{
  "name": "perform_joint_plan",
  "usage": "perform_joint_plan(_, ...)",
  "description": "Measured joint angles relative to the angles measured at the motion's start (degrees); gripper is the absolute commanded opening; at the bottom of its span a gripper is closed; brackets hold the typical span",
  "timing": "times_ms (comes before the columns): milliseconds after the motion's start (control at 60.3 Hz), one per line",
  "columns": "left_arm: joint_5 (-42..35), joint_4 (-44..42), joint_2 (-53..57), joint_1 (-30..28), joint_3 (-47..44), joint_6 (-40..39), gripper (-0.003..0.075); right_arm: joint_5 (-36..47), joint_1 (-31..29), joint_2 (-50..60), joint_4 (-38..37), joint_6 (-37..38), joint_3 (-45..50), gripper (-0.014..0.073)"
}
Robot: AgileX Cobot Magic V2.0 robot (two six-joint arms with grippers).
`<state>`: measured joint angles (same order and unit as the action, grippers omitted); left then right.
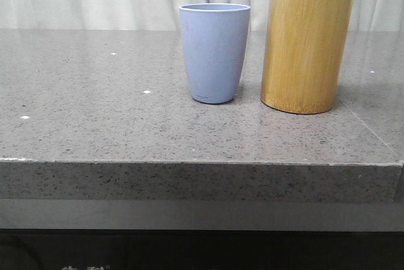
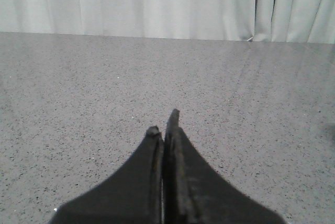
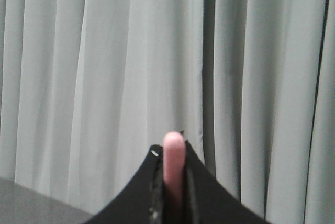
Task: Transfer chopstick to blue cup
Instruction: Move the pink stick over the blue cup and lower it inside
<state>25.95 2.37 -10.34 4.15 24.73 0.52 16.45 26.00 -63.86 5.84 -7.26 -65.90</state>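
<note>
Pink chopstick [image 3: 173, 164]: pinched between the right gripper's [image 3: 172, 153] closed fingers, tip poking out toward the curtain [image 3: 104, 77].
Blue cup [image 1: 214, 52]: upright on the table [image 1: 95, 118], just left of the bamboo cylinder [image 1: 307, 47].
Left gripper [image 2: 164, 127]: fingers pressed together, holding nothing, over bare table.

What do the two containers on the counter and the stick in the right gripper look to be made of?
Blue cup: matte, even lavender-blue, likely plastic or fibre composite. Taller cylinder: yellow-brown with fine vertical grain and a slight sheen, probably bamboo. Chopstick: smooth pale pink with a rounded end, probably plastic, clamped in the right gripper.
</note>
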Motion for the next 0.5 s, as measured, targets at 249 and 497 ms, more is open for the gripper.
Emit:
perform_joint_plan(249,0.0,0.0,0.0,0.0,0.0,0.0,-0.0019,2.8,2.52,-2.46,0.0,7.94,-0.56,0.0001)
perform_joint_plan(497,0.0,0.0,0.0,0.0,0.0,0.0,-0.0019,5.74,8.06,-14.15,0.0,8.79,-0.56,0.0003)
